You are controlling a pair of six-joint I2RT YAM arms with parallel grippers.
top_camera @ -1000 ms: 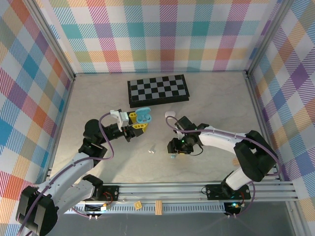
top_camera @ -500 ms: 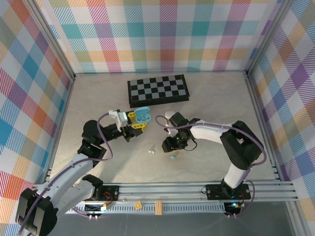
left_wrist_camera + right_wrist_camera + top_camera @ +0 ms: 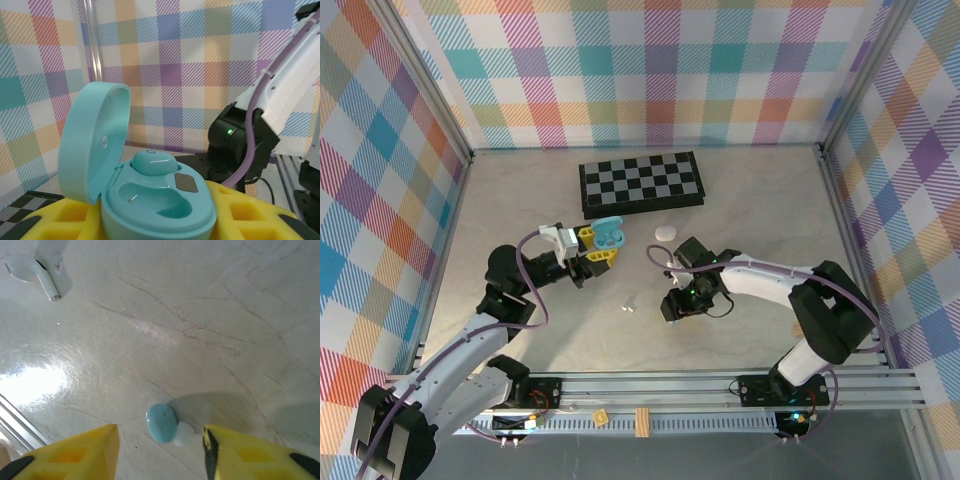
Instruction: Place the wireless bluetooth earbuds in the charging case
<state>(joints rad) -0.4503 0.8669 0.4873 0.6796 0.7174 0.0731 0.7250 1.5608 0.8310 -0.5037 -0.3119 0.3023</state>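
Right jaws, spread, have moved astride the blue earbud [image 3: 161, 423]; left jaws pinch the case [image 3: 160, 212].

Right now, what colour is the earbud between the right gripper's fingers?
Earbud: light blue, right wrist view.

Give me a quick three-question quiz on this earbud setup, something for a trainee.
1. True or false: the light blue charging case in the left gripper has its lid shut.
2. What lies between the right gripper's open fingers? A) a coin B) a light blue earbud C) a battery
3. Fill in: the case holds ___ earbud(s).
Key: 1 false, the lid stands open. 2 B. 3 one, the seated earbud; the socket beside it is empty.
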